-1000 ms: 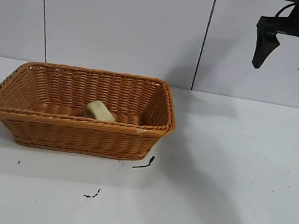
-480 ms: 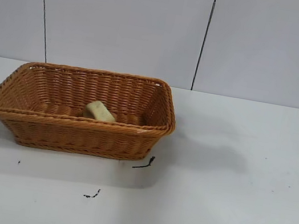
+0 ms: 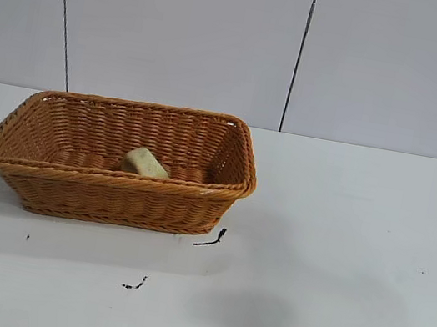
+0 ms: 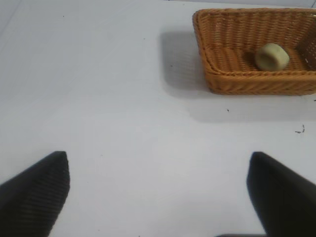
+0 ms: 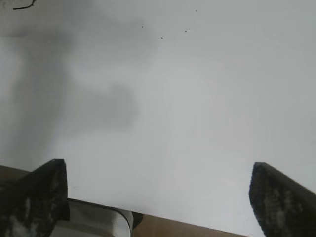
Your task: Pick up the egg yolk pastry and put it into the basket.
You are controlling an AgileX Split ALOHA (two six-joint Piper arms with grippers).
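Observation:
The egg yolk pastry [image 3: 145, 162], a small pale yellow bun, lies inside the orange-brown wicker basket [image 3: 113, 187] on the left of the white table. It also shows in the left wrist view [image 4: 271, 56], resting on the basket's floor [image 4: 237, 81]. My left gripper [image 4: 158, 170] is open and empty, well away from the basket. My right gripper [image 5: 158, 180] is open and empty above the table's edge. Neither gripper shows in the exterior view.
Small black marks [image 3: 211, 238] lie on the table just in front of the basket, with another [image 3: 134, 284] nearer the front. In the right wrist view the table's edge and a grey object [image 5: 98, 219] beyond it show.
The right gripper, open at the upper right of the exterior view a second ago, has moved out of that view to the right. The pastry and basket have not moved.

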